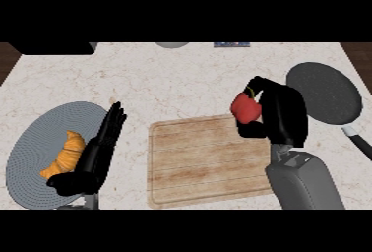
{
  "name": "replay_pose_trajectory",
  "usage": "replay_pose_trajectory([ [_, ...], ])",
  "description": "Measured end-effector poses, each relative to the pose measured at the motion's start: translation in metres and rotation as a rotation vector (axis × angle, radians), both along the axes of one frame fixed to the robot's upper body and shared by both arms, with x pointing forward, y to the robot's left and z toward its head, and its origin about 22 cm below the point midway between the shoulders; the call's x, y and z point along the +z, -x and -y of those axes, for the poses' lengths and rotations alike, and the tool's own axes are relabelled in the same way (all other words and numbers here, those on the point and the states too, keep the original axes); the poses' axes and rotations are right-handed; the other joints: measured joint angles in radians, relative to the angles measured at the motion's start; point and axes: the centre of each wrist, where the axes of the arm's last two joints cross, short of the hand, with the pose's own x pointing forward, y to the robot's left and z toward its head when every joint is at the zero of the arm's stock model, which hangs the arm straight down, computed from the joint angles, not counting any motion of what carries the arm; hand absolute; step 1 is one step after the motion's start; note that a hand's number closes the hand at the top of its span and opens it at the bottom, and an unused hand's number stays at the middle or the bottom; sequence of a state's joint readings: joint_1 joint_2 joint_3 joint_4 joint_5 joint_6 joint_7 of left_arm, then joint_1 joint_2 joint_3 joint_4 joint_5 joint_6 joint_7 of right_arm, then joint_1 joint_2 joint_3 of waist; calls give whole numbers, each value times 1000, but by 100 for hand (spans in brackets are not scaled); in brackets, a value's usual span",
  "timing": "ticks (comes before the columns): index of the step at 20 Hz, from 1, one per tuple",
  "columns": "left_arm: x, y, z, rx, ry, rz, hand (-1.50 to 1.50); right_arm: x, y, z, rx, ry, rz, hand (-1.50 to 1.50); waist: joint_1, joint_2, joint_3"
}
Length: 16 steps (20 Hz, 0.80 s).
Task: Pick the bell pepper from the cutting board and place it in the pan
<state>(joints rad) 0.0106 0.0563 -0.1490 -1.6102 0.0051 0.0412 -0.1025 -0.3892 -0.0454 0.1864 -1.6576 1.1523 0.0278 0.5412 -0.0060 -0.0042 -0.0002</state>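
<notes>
A red bell pepper (245,108) hangs above the far right corner of the wooden cutting board (203,162), with my right hand (280,115) curled round it from the right. The dark round pan (324,92) lies on the counter to the right of that hand, its handle (358,140) pointing toward the near right. My left hand (100,150) rests open at the left, fingers straight and pointing away, over the edge of a grey plate.
The grey round plate (40,142) at the left carries an orange croissant (65,153). A dark object (51,47) sits at the far left corner, a grey round thing (171,44) at the far edge. Marble counter stretches between board and pan.
</notes>
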Motion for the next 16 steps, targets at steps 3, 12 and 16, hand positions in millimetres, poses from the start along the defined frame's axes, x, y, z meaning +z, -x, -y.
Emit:
replay_pose_trajectory([
  [3, 1, -4, 0, -8, 1, -3, 0, 4, 3, 15, -61, -78, 40, 150, 1, 2, 0],
  [12, 1, -1, 6, -9, -3, -1, 0, -7, -17, 84, -220, -234, 121, 150, 9, 5, 0],
  [16, 6, -7, 6, -14, -2, 5, 0, -16, -37, 124, -281, -193, 182, 150, 14, 7, 1],
])
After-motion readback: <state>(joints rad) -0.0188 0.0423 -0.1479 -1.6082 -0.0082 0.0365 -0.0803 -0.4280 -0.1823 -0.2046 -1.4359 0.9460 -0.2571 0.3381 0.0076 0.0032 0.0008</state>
